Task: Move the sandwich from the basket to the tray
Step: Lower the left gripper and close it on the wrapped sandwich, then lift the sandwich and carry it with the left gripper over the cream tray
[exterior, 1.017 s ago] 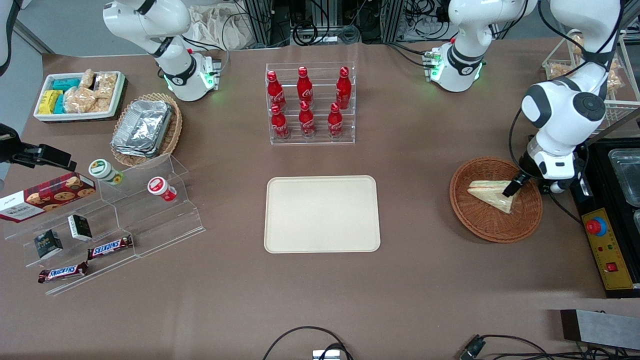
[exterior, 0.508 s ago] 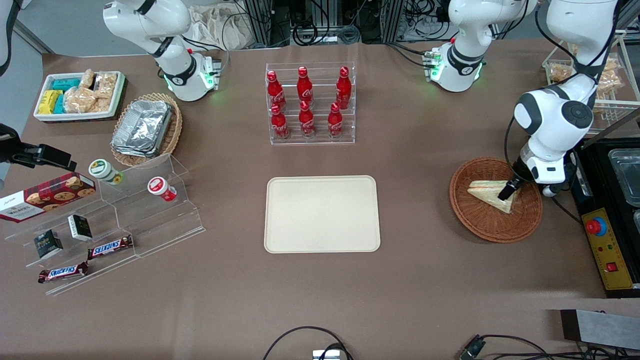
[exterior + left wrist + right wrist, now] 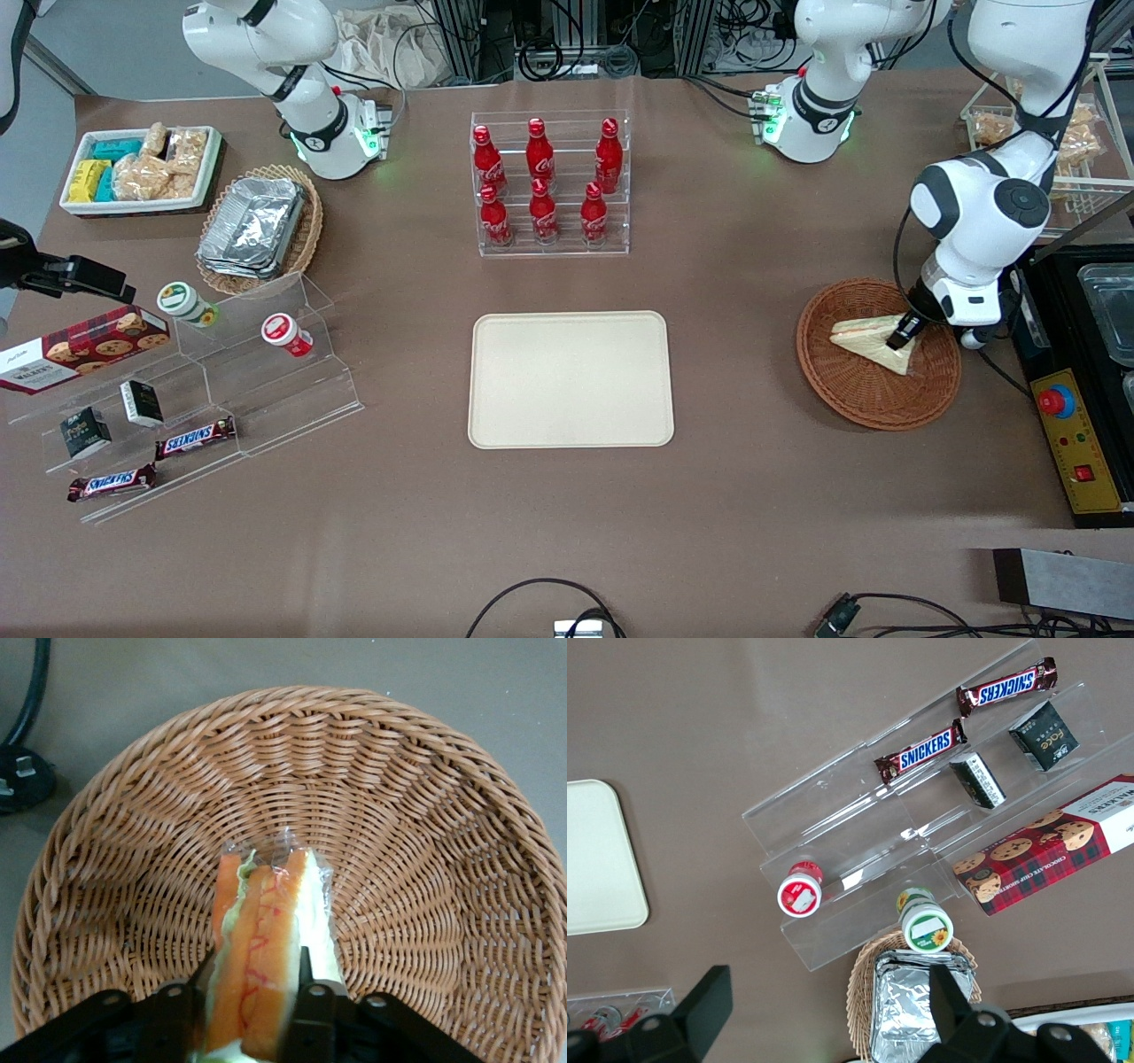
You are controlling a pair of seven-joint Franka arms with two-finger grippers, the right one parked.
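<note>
Gripper: the left arm's gripper [image 3: 252, 1010] is down inside the basket [image 3: 850, 399], its two fingers [image 3: 312, 1014] pressed against the flat sides of the sandwich [image 3: 864, 337], one on each side.
Sandwich: a clear-wrapped white-bread wedge with orange and green filling along its cut edge; it is in the basket, though whether it rests on the weave or is raised a little cannot be told.
Basket: round, reddish-brown wicker, toward the working arm's end of the table, well apart from the tray [image 3: 570, 379].
Tray: flat cream rectangle with rounded corners, at the middle of the table, nothing on it.
Bottle rack: clear stepped stand [image 3: 550, 184] farther from the front camera than the tray, holding six red bottles with white script that looks like Coca-Cola, too small to be sure.
Acrylic steps: clear tiered display [image 3: 921, 833] toward the parked arm's end; two bars reading "SNICKERS" [image 3: 921, 751], a red tartan cookie box [image 3: 1059, 846] with partly legible "WALKERS", two small dark boxes, two round lidded tubs with a red and a green label.
Tan basket: lighter wicker basket [image 3: 306, 235] holding stacked foil containers.
White bin: rectangular bin [image 3: 142, 168] of bagged snacks and yellow and teal packets.
</note>
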